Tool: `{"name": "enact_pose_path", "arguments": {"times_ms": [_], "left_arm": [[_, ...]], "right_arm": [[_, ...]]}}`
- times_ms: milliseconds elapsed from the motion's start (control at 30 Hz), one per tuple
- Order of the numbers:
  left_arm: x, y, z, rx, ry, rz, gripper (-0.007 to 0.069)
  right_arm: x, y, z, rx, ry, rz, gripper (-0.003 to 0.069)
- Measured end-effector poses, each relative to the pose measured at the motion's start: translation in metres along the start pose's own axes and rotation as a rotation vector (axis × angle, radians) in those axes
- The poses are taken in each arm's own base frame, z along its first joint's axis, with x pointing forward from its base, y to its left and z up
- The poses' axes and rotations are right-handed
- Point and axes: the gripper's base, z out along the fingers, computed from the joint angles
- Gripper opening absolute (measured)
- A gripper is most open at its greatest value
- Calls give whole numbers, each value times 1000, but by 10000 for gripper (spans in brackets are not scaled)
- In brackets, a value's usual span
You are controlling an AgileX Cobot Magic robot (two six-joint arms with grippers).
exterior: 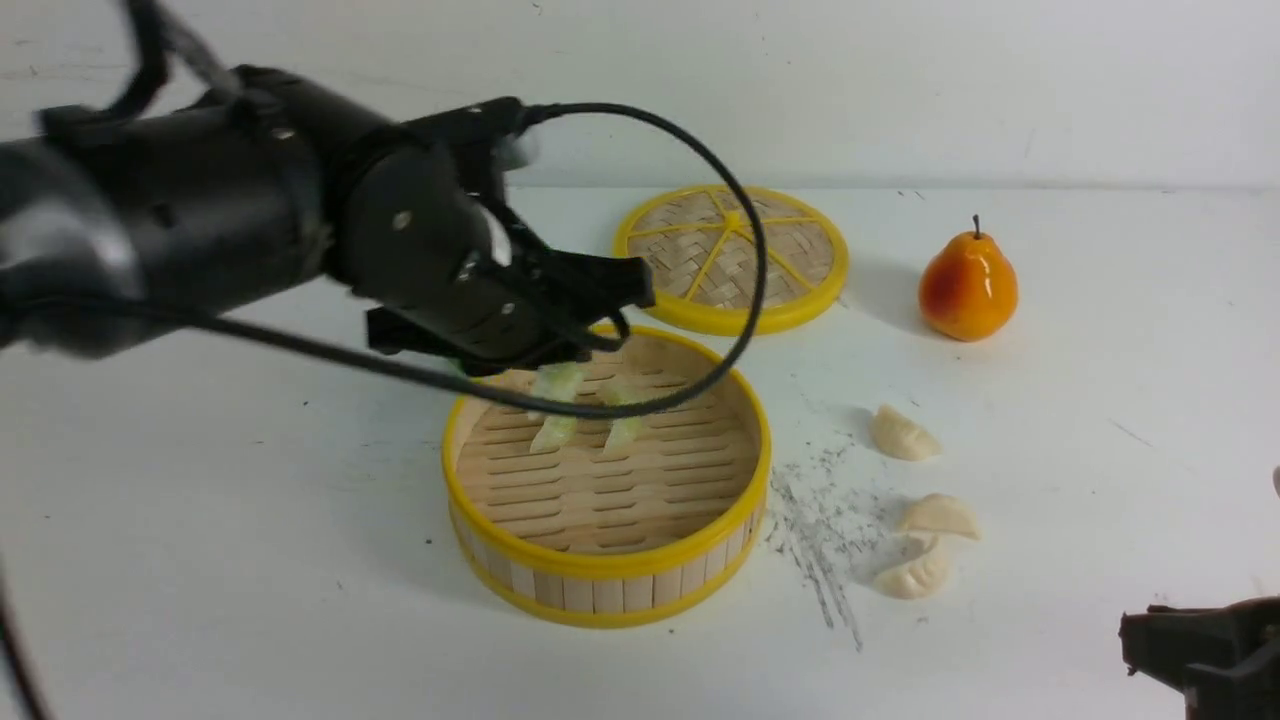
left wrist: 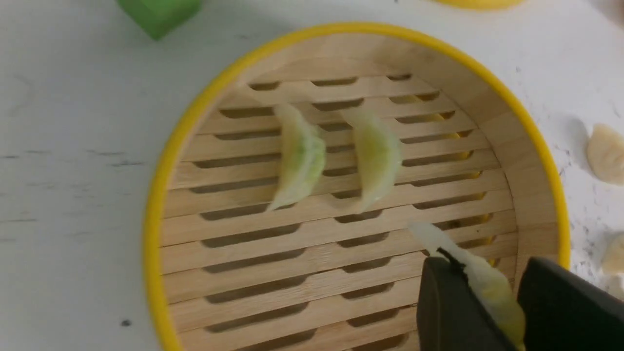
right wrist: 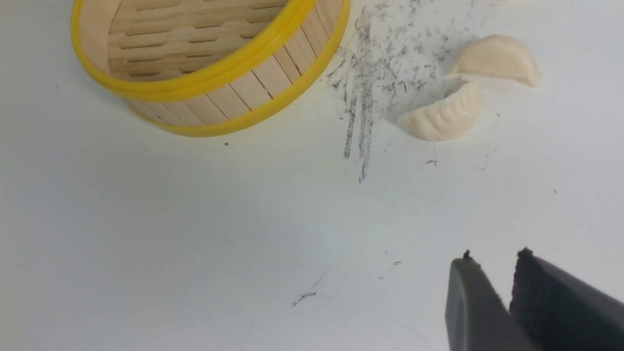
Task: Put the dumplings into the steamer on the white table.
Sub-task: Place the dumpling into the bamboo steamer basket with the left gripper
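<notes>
The steamer (exterior: 600, 565) stands mid-table on the white table (exterior: 250, 500). Two pale green dumplings (left wrist: 298, 156) (left wrist: 376, 158) lie side by side on its slat floor. My left gripper (exterior: 610, 315) hangs over the steamer's far part, shut on a third green dumpling (left wrist: 480, 278) that pokes out between its fingers. Three cream dumplings (exterior: 902, 434) (exterior: 940, 516) (exterior: 915, 577) lie on the table right of the steamer; two of them (right wrist: 495, 59) (right wrist: 441, 119) show in the right wrist view. My right gripper (right wrist: 495, 253) waits low at the near right, tips slightly apart and empty.
The woven yellow-rimmed lid (exterior: 732, 258) lies flat behind the steamer. An orange pear (exterior: 967, 285) stands at the back right. A patch of dark grey specks (exterior: 820, 520) marks the table between steamer and cream dumplings. A green object (left wrist: 158, 14) sits beyond the steamer's left side.
</notes>
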Motion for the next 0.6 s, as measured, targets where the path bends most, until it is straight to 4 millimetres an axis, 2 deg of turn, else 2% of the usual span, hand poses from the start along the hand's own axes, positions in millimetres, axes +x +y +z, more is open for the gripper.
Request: {"name": "enact_pose_path", "arguments": {"times_ms": [67,100,133,233,267,433,600], "left_arm": [[-5,-9,23,15,57,15,176],[-5,-9,23,15,57,15,176],[-10,-14,41,26,79,27,176],[-16,-21,62,37,89,27,176],[-17,-23,78,39,105,15,176],[-20,-28,104,54,111,-9,176],[-14,-25,126,49,115,-41,176]], "right_arm": [[0,-1,2,2,10,4,137],[0,-1,2,2,10,4,137],[0,-2,4,3,17,7,137],[1,-2,5,4,26,11,138],[1,-3,6,4,32,13,138],[1,-3,7,4,35,15,139],[1,-3,7,1,40,15,144]]}}
